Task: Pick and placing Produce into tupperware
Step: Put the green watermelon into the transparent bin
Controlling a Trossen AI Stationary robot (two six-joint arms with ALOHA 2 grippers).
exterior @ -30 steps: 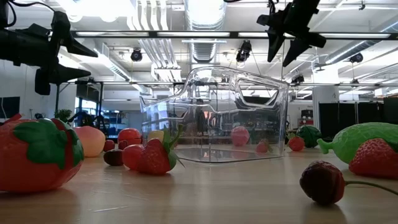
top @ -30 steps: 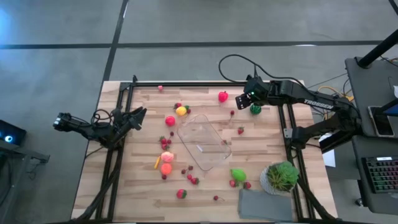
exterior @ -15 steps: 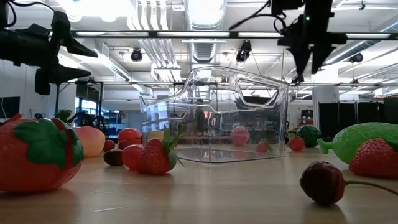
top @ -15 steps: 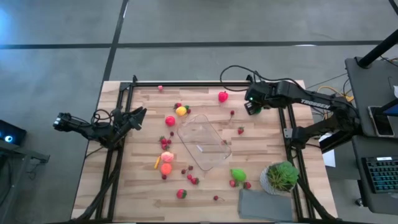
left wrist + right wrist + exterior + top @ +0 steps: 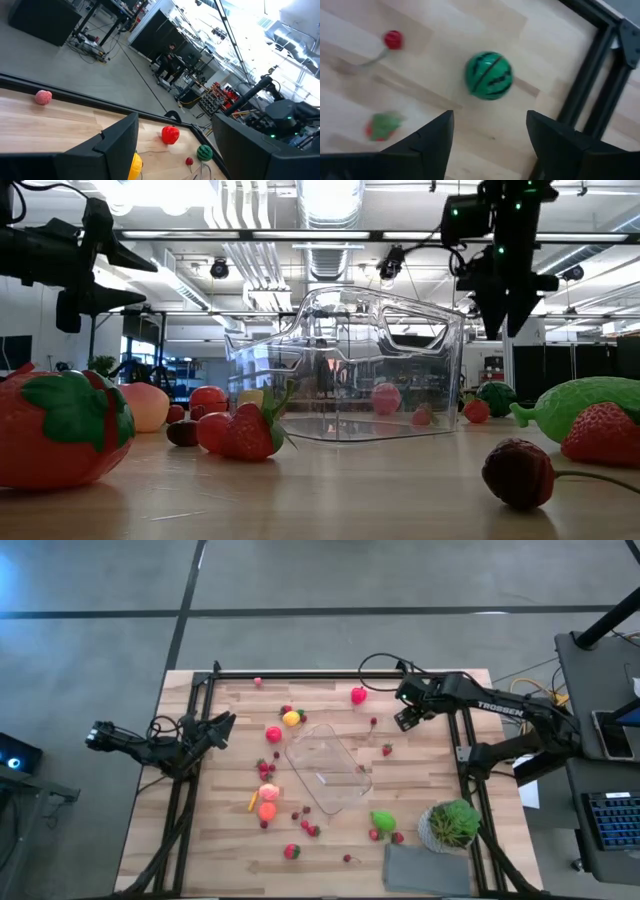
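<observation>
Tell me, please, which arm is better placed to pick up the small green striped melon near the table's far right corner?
The right. Its gripper hovers just above the green striped melon, open fingers either side of it in the wrist view. The left gripper waits at the table's left edge, far off.

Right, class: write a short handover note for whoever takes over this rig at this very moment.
Right gripper: open, empty, above the small green striped melon by the table's far right edge.
Left gripper: open, empty, waiting at the left edge.
Tub: mid-table, nothing clearly inside.
Produce: scattered all round the tub, such as the red fruit and yellow fruit.
Done: nothing visibly packed.
Left: probably grab the melon first, then everything else.
</observation>
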